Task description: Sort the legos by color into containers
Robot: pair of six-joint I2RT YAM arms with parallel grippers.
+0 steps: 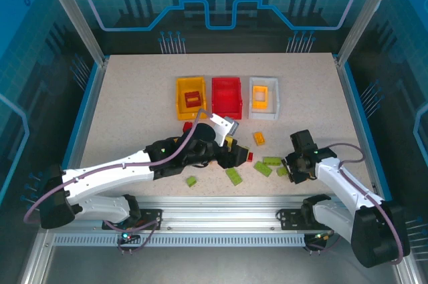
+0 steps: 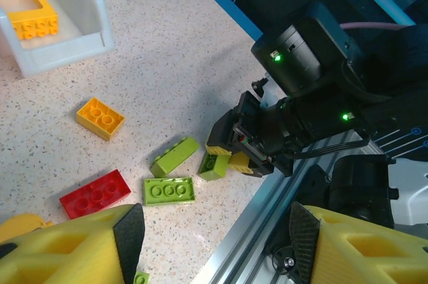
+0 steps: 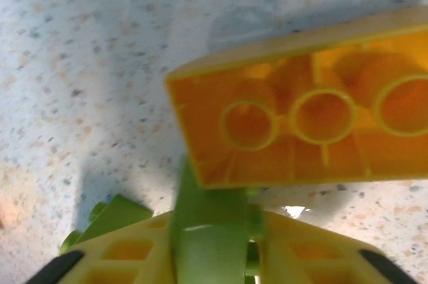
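Three bins stand in a row at the back: yellow-orange [image 1: 189, 97], red [image 1: 226, 97], white [image 1: 263, 97] [image 2: 60, 37]. My right gripper [image 1: 292, 167] [image 3: 217, 220] [image 2: 231, 160] is shut on a green brick [image 3: 207, 244] [image 2: 214, 165], low on the table. An orange brick [image 3: 301, 130] lies against that brick's end, hollow underside towards the camera. My left gripper [image 1: 234, 154] [image 2: 217, 230] hangs open over the table, nothing between its pads [image 2: 130, 230]. Loose near it are a red brick [image 2: 95, 194] [image 1: 249, 156], an orange brick [image 2: 100, 118] [image 1: 259, 138] and green bricks [image 2: 170, 190] [image 2: 175, 156].
A red piece [image 1: 192, 99] lies in the yellow-orange bin and a yellow-orange frame piece [image 2: 27, 10] in the white bin. More green bricks [image 1: 234, 176] [image 1: 191, 181] lie near the front. The metal front rail [image 2: 267, 230] runs along the table's front edge.
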